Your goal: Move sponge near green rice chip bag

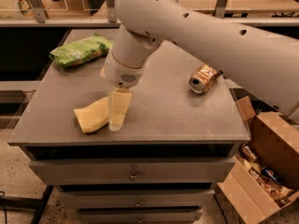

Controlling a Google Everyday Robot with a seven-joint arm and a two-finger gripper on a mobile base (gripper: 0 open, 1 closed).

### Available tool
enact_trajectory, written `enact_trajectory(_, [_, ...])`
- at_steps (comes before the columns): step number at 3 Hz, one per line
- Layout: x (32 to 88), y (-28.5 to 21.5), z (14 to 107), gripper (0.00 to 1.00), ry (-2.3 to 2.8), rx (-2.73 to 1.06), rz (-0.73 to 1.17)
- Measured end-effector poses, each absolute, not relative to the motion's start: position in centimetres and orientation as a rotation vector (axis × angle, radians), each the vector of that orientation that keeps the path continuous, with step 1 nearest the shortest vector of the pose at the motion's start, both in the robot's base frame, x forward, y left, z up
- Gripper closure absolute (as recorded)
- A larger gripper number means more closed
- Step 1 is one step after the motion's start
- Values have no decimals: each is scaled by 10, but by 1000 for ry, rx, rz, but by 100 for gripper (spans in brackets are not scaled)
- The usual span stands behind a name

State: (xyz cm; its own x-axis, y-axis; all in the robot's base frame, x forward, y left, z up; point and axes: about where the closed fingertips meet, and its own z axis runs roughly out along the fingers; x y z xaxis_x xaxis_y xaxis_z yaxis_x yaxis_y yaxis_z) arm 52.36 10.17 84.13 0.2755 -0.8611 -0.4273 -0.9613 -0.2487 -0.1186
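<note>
The sponge (91, 116) is a flat pale-yellow foam block lying near the front left of the grey cabinet top (168, 111). My gripper (115, 124) hangs down from the white arm and reaches the surface at the sponge's right edge, overlapping it in the camera view. The green rice chip bag (80, 50) lies at the back left corner of the top, well apart from the sponge and behind it.
A gold drink can (203, 78) lies on its side at the right of the top. An open cardboard box (264, 171) with several items stands on the floor to the right. Drawers (133, 174) run below the front edge. A shelf rail (56, 21) runs behind.
</note>
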Motion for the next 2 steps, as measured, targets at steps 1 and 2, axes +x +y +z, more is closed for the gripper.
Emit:
enact_trajectory(1, [531, 105, 828, 18, 1647, -2214, 425])
enact_trajectory(2, [535, 106, 820, 40, 1637, -2229, 448])
